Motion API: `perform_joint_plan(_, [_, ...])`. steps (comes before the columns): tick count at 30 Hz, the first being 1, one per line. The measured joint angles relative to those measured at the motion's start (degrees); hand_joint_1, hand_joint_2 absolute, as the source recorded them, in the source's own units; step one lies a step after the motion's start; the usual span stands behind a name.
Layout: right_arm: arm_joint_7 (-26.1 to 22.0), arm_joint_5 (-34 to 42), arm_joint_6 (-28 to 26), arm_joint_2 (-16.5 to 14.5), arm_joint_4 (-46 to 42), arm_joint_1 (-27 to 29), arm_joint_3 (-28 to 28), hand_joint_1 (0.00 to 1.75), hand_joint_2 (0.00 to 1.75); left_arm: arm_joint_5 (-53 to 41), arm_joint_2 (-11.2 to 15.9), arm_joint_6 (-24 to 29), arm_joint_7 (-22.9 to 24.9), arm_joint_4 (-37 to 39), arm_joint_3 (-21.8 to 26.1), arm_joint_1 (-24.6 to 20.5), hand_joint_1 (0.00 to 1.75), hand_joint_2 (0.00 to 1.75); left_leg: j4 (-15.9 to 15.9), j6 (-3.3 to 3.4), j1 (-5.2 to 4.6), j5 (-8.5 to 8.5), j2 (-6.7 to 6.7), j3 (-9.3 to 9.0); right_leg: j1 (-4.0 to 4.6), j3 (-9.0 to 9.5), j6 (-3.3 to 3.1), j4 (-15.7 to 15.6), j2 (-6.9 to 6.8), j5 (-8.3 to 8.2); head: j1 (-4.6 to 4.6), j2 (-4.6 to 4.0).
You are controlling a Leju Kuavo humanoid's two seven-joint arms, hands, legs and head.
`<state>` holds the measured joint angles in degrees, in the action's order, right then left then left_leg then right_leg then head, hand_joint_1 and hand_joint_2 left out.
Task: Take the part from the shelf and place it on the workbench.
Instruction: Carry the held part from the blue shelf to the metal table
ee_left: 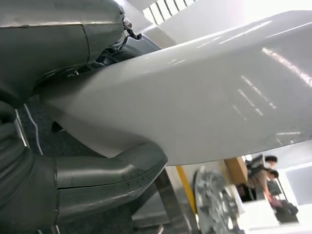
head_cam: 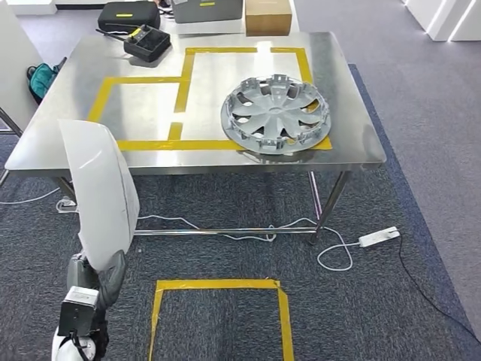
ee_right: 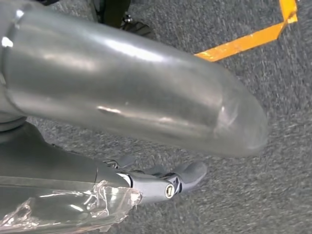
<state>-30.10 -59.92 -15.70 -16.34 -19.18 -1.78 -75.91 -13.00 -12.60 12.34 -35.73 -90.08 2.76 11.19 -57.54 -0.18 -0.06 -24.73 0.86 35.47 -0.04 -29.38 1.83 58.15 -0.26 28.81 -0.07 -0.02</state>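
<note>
A white curved panel part stands upright at the lower left, in front of the workbench's near edge and reaching above its top. My left hand grips it from below. In the left wrist view the part is clamped between the thick grey thumb and the fingers on the other side of the panel. The steel workbench carries yellow tape rectangles. My right hand hangs over the grey carpet, fingers stretched out with nothing in them.
A silver hubcap lies on the bench's right taped area. A black tray, a black case and a cardboard box sit at the back. A power strip and cables lie under the bench. A yellow tape square marks the floor. A person stands far off.
</note>
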Motion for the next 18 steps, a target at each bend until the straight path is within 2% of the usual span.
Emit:
perform_joint_plan(2, [0.01, -0.07, -0.01, -0.01, 0.09, -0.05, -0.05, 0.0, 0.0, -0.33, -0.07, 0.91, 0.14, 0.04, 0.11, -0.07, 1.75, 1.75, 0.15, 0.75, 0.18, 0.37, -0.5, -0.65, -0.06, 0.3, 0.73, 0.7, -0.14, 0.63, 0.06, 0.0])
perform_joint_plan(3, [0.01, -0.07, -0.03, -0.01, 0.11, -0.16, -0.07, 0.0, 0.0, -0.53, -0.11, 1.42, 0.18, 0.05, 0.16, -0.16, 1.75, 1.75, 0.16, 1.07, 0.25, 0.34, -0.65, -1.05, -0.11, -0.33, 0.99, 2.08, -0.12, 1.41, 0.15, 0.0])
perform_joint_plan(4, [0.01, -0.07, -0.07, -0.01, 0.14, -0.27, -0.1, 0.0, 0.0, -0.73, -0.16, 1.92, 0.23, 0.07, 0.2, -0.24, 1.75, 1.75, 0.16, 1.32, 0.29, 0.23, -0.77, -1.35, -0.15, -1.76, 1.23, 4.68, -0.05, 2.53, 0.2, 0.0])
perform_joint_plan(7, [0.01, -0.05, -0.23, -0.01, 0.27, -0.24, -0.21, 0.0, 0.0, -1.21, -0.25, 3.56, 0.54, 0.31, 0.26, -0.4, 1.75, 1.75, 0.14, 1.69, 0.23, -0.56, -1.3, -2.05, -0.17, -8.2, 1.63, 14.63, 0.01, 6.36, 0.32, 0.0])
perform_joint_plan(8, [0.02, -0.07, -0.29, -0.01, 0.32, -0.15, -0.26, 0.0, 0.0, -1.27, -0.26, 4.12, 0.7, 0.44, 0.27, -0.4, 1.75, 1.75, 0.14, 1.67, 0.22, -0.92, -1.53, -2.45, -0.17, -9.48, 1.65, 15.61, 0.02, 6.52, 0.35, 0.0])
perform_joint_plan(9, [0.02, -0.11, -0.34, -0.01, 0.37, -0.09, -0.32, 0.0, 0.0, -1.27, -0.28, 4.67, 0.87, 0.58, 0.3, -0.4, 1.75, 1.75, 0.14, 1.61, 0.21, -1.31, -1.78, -2.99, -0.18, -9.76, 1.61, 14.51, 0.03, 5.45, 0.34, 0.0])
perform_joint_plan(10, [0.03, -0.15, -0.42, -0.01, 0.38, -0.07, -0.38, 0.0, 0.0, -1.31, -0.31, 5.24, 1.03, 0.72, 0.31, -0.43, 1.75, 1.75, 0.14, 1.5, 0.22, -1.74, -1.99, -3.61, -0.18, -9.1, 1.53, 11.54, 0.1, 3.23, 0.35, 0.0])
perform_joint_plan(11, [0.03, -0.21, -0.5, -0.01, 0.39, -0.06, -0.44, 0.0, 0.0, -1.38, -0.34, 5.84, 1.15, 0.86, 0.32, -0.5, 1.75, 1.75, 0.14, 1.34, 0.24, -2.2, -2.16, -4.2, -0.22, -7.95, 1.45, 7.56, 0.34, 0.31, 0.36, 0.0])
perform_joint_plan(12, [0.04, -0.27, -0.55, -0.01, 0.43, -0.1, -0.48, 0.0, 0.0, -1.5, -0.37, 6.43, 1.22, 1.01, 0.34, -0.61, 1.75, 1.75, 0.14, 1.13, 0.21, -2.59, -2.31, -4.74, -0.17, -6.95, 1.25, 4.12, 0.57, -1.77, 0.35, 0.0])
perform_joint_plan(13, [0.07, -0.32, -0.6, -0.01, 0.47, -0.17, -0.49, 0.0, 0.0, -1.67, -0.38, 7.0, 1.25, 1.14, 0.36, -0.78, 1.75, 1.75, 0.22, 0.87, 0.19, -2.91, -2.44, -5.04, -0.09, -6.16, 0.92, 1.8, 0.77, -3.03, 0.34, 0.0])
perform_joint_plan(14, [0.1, -0.38, -0.63, -0.01, 0.53, -0.23, -0.51, 0.0, 0.0, -1.83, -0.39, 7.44, 1.28, 1.26, 0.38, -0.96, 1.75, 1.75, 0.32, 0.56, 0.18, -3.11, -2.53, -5.23, 0.03, -5.77, 0.53, 0.69, 0.91, -3.58, 0.33, 0.0])
perform_joint_plan(16, [0.14, -0.45, -0.76, -0.01, 0.62, -0.27, -0.53, 0.0, 0.0, -2.09, -0.38, 8.02, 1.35, 1.49, 0.43, -1.24, 1.75, 1.75, 0.37, -0.12, 0.16, -3.13, -2.59, -5.49, 0.14, -5.25, -0.4, 0.49, 0.8, -3.44, 0.3, 0.0])
perform_joint_plan(18, [0.13, -0.54, -0.92, -0.01, 0.64, -0.25, -0.56, 0.0, 0.0, -2.37, -0.38, 8.48, 1.42, 1.73, 0.45, -1.51, 1.75, 1.75, -1.35, -0.73, 0.13, -3.49, -2.21, -4.98, -0.08, -4.46, -1.07, 0.18, 0.67, -3.49, 0.13, 0.0])
